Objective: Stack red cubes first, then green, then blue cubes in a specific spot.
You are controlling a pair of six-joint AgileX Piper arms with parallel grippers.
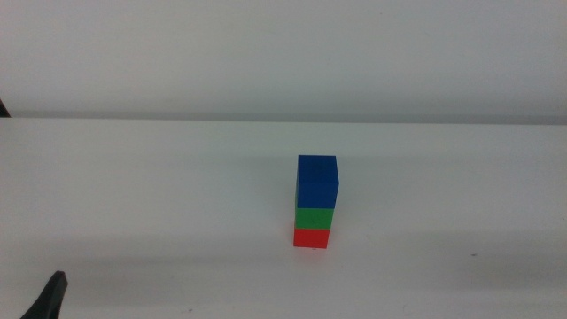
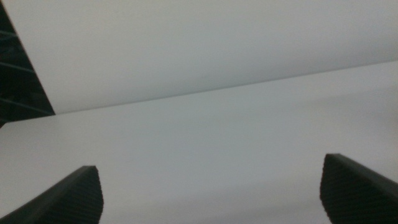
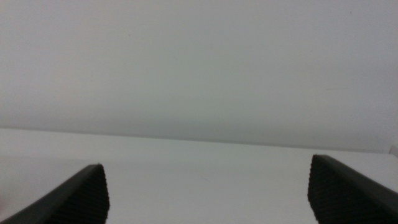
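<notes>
Plain white tabletop (image 1: 142,204) running back to a pale grey wall (image 1: 266,53); right of centre, a neat upright stack: red cube (image 1: 311,237) on the table, green cube (image 1: 314,217) on top of it, blue cube (image 1: 317,182) uppermost, faces flush; soft shadow to the left of the stack; left gripper (image 2: 211,193) waiting at the near left corner, jaws spread wide, empty, over bare white surface; right gripper (image 3: 208,190) likewise wide open, empty, facing table and wall, out of the middle view.
</notes>
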